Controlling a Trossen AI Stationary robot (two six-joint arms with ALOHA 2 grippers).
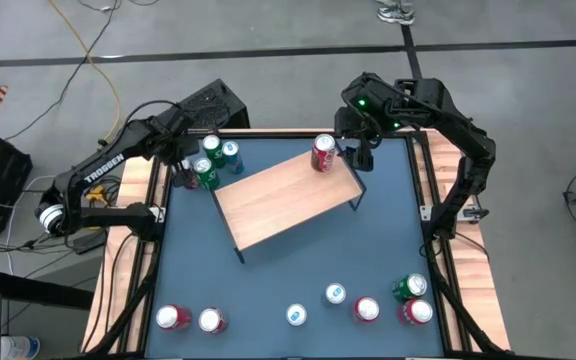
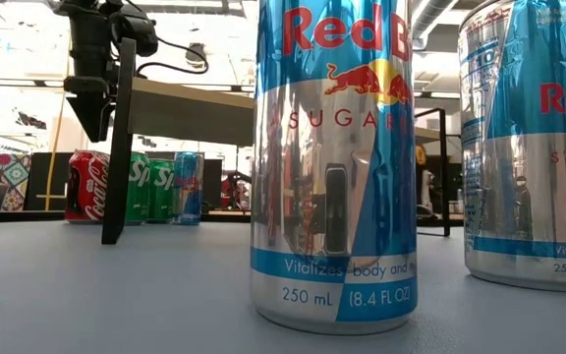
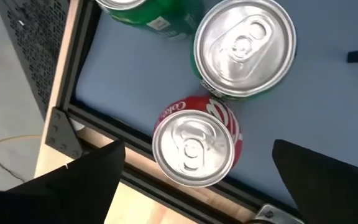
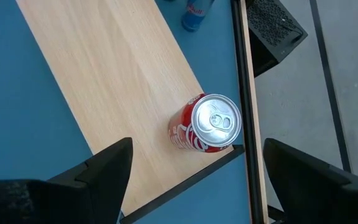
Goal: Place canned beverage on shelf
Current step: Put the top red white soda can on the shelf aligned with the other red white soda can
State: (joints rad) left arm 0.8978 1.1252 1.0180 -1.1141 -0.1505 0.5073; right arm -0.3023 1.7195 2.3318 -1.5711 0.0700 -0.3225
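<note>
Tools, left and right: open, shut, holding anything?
Left tool: open, empty, above a red cola can on the table.
Right tool: open, empty, above the red can on the shelf.

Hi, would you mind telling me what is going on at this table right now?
The robot is stocking cans onto the wooden shelf. One red can stands upright at the shelf's end, and the right tool hovers open above it, holding nothing. The left tool is open above a red cola can in the far-left cluster. More cans wait along the near edge.
</note>
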